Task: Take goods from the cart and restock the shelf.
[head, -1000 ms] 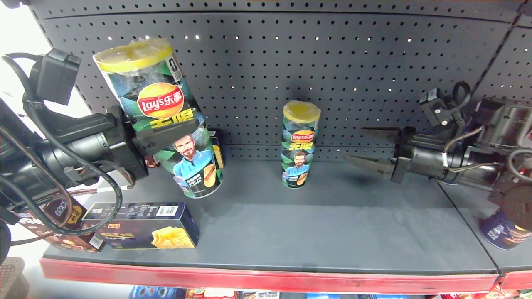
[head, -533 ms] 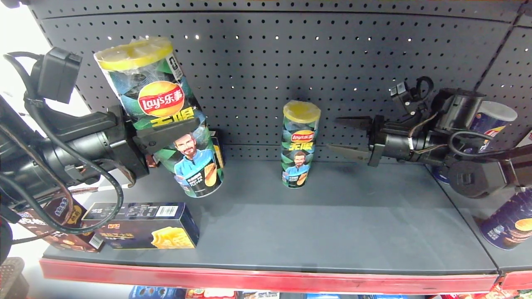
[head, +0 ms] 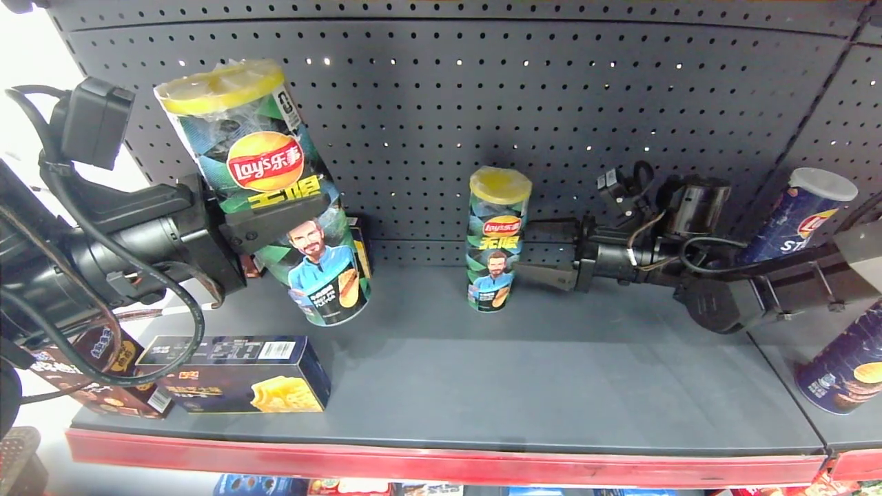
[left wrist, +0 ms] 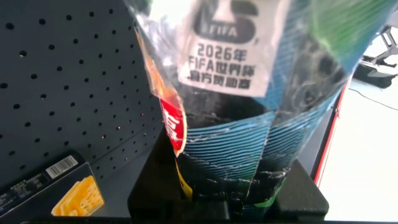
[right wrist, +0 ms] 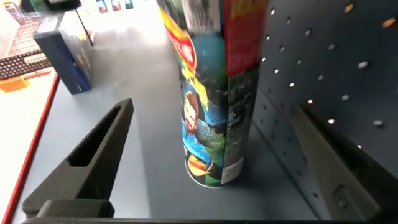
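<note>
My left gripper (head: 303,224) is shut on a large chips can (head: 265,186) with a yellow lid, holding it tilted above the shelf's left part; the can's wrapped body (left wrist: 249,118) rises close in the left wrist view. A second, smaller-looking chips can (head: 497,241) stands upright at the back middle of the shelf (head: 551,386). My right gripper (head: 529,248) is open at this can's right side. In the right wrist view the can (right wrist: 214,106) stands between the two spread fingers (right wrist: 93,155), apart from both.
A dark blue box (head: 241,375) and a brown box (head: 103,375) lie at the front left. Two blue cans (head: 799,213) (head: 841,368) stand on the neighbouring shelf to the right. The pegboard wall (head: 441,103) is right behind the cans; a red strip (head: 441,465) marks the front edge.
My right arm has swung left from the shelf's right end up to the standing can, staying open. The left arm and its can have stayed put.
</note>
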Controlling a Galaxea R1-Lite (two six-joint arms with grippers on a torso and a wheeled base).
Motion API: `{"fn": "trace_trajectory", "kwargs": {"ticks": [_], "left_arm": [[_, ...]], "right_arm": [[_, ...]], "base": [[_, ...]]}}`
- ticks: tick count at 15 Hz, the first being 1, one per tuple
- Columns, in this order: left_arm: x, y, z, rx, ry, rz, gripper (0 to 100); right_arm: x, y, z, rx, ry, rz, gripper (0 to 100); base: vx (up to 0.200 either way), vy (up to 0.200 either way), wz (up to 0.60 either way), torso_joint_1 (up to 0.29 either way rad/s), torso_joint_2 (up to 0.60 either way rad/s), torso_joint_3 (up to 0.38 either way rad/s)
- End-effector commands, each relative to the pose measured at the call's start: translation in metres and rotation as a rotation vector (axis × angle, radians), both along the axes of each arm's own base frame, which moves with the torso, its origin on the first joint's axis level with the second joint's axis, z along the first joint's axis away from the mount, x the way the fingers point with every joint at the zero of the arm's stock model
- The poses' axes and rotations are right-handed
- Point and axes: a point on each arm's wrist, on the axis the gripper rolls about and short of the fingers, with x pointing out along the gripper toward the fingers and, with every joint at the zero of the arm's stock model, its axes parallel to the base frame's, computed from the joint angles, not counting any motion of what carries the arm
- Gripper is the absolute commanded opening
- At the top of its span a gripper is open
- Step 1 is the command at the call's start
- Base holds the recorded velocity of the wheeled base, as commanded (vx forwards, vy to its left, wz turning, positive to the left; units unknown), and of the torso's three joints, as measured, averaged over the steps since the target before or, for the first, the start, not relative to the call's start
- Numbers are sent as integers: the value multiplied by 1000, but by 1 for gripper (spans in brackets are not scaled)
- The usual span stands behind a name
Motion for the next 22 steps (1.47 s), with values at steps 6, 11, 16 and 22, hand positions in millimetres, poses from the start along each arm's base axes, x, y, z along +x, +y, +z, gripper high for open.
{"fn": "trace_trajectory", "kwargs": {"ticks": [6,11,16,22], "left_arm": [[1,1,-1,0,4,8,0],[4,1,-4,1,15,9,0],[5,1,-4,2,17,9,0],[6,1,-5,1,18,14,0]], "right_arm": [[35,32,-23,-5,21,43,100],[41,49,-29,-5,30,61,100],[45,54,-31,-2,24,49,100],[43,65,-38,-3,27,45,0]], "base": [[0,0,0,0,0,0],[0,0,0,0,0,0],[0,0,0,0,0,0],[0,0,0,0,0,0]]}}
